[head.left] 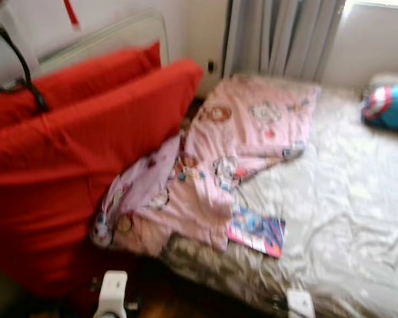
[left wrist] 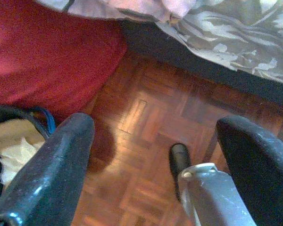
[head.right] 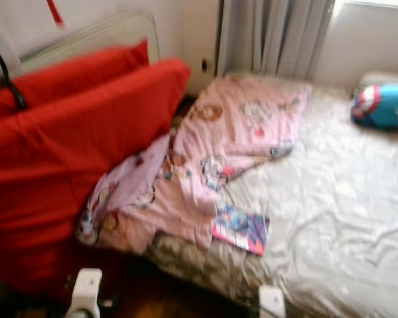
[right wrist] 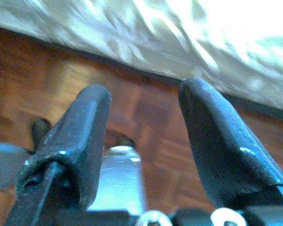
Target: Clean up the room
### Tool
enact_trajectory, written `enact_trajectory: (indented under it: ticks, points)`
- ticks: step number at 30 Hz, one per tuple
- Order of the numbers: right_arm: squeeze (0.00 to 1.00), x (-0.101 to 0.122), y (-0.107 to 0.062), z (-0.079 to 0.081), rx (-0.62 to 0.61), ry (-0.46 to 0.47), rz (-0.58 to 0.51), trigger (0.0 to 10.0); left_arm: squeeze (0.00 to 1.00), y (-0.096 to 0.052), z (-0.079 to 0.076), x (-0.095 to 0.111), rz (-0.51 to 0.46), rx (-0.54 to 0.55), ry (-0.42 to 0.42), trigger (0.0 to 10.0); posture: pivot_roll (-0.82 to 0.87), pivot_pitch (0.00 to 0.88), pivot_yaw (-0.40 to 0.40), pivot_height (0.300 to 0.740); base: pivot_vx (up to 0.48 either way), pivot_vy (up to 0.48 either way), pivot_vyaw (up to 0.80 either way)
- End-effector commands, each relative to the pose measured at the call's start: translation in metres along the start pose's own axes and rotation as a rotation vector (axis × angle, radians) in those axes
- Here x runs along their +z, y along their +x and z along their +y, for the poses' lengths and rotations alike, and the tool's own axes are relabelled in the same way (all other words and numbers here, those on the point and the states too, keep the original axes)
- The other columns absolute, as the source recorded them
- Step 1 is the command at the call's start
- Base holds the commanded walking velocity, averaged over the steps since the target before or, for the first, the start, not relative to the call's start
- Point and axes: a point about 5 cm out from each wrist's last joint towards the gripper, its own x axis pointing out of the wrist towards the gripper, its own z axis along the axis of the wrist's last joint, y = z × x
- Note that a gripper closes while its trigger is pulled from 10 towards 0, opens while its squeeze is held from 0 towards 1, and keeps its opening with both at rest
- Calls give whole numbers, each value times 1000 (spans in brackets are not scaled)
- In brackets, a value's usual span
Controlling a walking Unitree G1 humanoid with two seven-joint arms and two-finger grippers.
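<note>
Across the bed (head.left: 358, 218) lies a pale, wrinkled quilted cover with a faint leafy print, its near edge hanging over a dark base above the wooden parquet floor (left wrist: 151, 122). Behind the bed, grey curtains (head.left: 285, 36) hang in folds beside a bright window, and a light wall runs to the left.

On the left half of the bed a pink blanket (head.left: 219, 152) printed with cartoon figures lies crumpled, one end slumping off the near corner. Just at its lower edge, touching it, a flat colourful book (head.left: 257, 232) rests on the cover near the bed's edge. Far off at the right, by the wall, sits a rounded blue cushion (head.left: 388, 106) with a red, white and blue shield design. Two large red cushions (head.left: 73, 146), soft and cloth-covered, lean against the left side of the bed, in front of a pale rail.

The left claw (left wrist: 155, 160) hangs low over the parquet beside the red cloth, its two black fingers (left wrist: 52, 174) spread wide and grasping nothing. The right claw (right wrist: 146, 136) hangs over the floor close to the bed's hanging cover, its fingers (right wrist: 221, 146) likewise parted and empty. The head views are blurred.
</note>
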Motion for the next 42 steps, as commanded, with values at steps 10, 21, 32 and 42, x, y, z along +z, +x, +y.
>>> enact_trajectory:
  ticks: [10, 21, 32, 42]
  points:
    - [0, -9, -3, -13, -39, 12, 23, 10000, 0, 2, -4, 7, -30, -7, -13, 10000, -57, 61, 0, 740, 264, 0, 454]
    - [0, 32, 3, -15, -32, 37, -156, 10000, 0, 10, -15, 58, -237, -83, -5, 10000, -64, 78, -2, 740, 0, 0, 0]
    - [0, 112, -7, -6, 56, 44, -601, 10000, 0, -8, -24, 123, -649, -170, 9, 10000, -62, 96, -17, 740, 0, 0, 0]
    - [0, 99, -15, 0, 63, -18, -656, 10000, 0, -22, -25, 118, -708, -179, -7, 10000, -62, 114, -20, 740, 0, 0, 0]
